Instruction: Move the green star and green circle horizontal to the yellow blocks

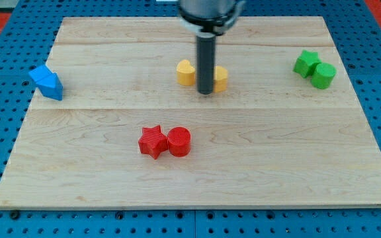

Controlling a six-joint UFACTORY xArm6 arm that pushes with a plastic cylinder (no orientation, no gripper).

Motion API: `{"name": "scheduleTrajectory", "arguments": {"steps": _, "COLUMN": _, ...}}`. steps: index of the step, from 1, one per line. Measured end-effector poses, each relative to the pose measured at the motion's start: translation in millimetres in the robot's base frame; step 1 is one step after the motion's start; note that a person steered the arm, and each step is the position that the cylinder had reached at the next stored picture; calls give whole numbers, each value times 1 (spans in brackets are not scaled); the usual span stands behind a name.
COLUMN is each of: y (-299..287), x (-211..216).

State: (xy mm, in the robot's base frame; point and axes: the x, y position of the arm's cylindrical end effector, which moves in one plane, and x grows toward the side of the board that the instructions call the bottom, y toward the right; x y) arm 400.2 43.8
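Standing between the two yellow blocks, my tip (pixel 205 92) is seen just below the centre of the board's upper half. No pincer is fitted: the arm ends in a plain rod, so nothing is clenched or grasped, and no block is being carried. One yellow block (pixel 186 73) lies just beside the rod at about 10 o'clock from the tip; the other yellow block (pixel 220 78) lies at about 2 o'clock and is partly hidden by the rod. Whether either is touched by the rod cannot be told. The left one is a heart; the right one has an angular outline.

Well apart from the tip, at about 3 o'clock and slightly above, the green star (pixel 305 63) and the green circle (pixel 323 75) are found near the view's right edge of the wooden board (pixel 197 178). The two green blocks touch each other, the circle at about 4 o'clock from the star.

At about 7 o'clock from the tip, the red star (pixel 153 141) and the red cylinder (pixel 179 141) lie side by side. At about 9 o'clock, near the view's left edge, a blue block (pixel 47 82) is seen.

Task progress is judged as follows. The green pair already sits at nearly the same height in the view as the yellow pair, so the horizontal alignment appears largely met. Any remaining work is judged to be a minor correction, the star lying slightly high. The tip is not positioned at the green blocks.
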Motion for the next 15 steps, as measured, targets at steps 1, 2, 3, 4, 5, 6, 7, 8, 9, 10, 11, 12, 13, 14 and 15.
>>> {"name": "scheduleTrajectory", "arguments": {"steps": 1, "y": 8, "x": 3}}
{"name": "scheduleTrajectory", "arguments": {"steps": 2, "y": 26, "x": -2}}
{"name": "scheduleTrajectory", "arguments": {"steps": 3, "y": 42, "x": -8}}
{"name": "scheduleTrajectory", "arguments": {"steps": 4, "y": 51, "x": 23}}
{"name": "scheduleTrajectory", "arguments": {"steps": 5, "y": 130, "x": 29}}
{"name": "scheduleTrajectory", "arguments": {"steps": 6, "y": 204, "x": 29}}
{"name": "scheduleTrajectory", "arguments": {"steps": 7, "y": 244, "x": 12}}
{"name": "scheduleTrajectory", "arguments": {"steps": 8, "y": 245, "x": -23}}
{"name": "scheduleTrajectory", "arguments": {"steps": 9, "y": 245, "x": -35}}
{"name": "scheduleTrajectory", "arguments": {"steps": 10, "y": 237, "x": -54}}
{"name": "scheduleTrajectory", "arguments": {"steps": 11, "y": 195, "x": -54}}
{"name": "scheduleTrajectory", "arguments": {"steps": 12, "y": 159, "x": -60}}
{"name": "scheduleTrajectory", "arguments": {"steps": 13, "y": 182, "x": -81}}
{"name": "scheduleTrajectory", "arguments": {"steps": 14, "y": 168, "x": -108}}
{"name": "scheduleTrajectory", "arguments": {"steps": 15, "y": 123, "x": -101}}
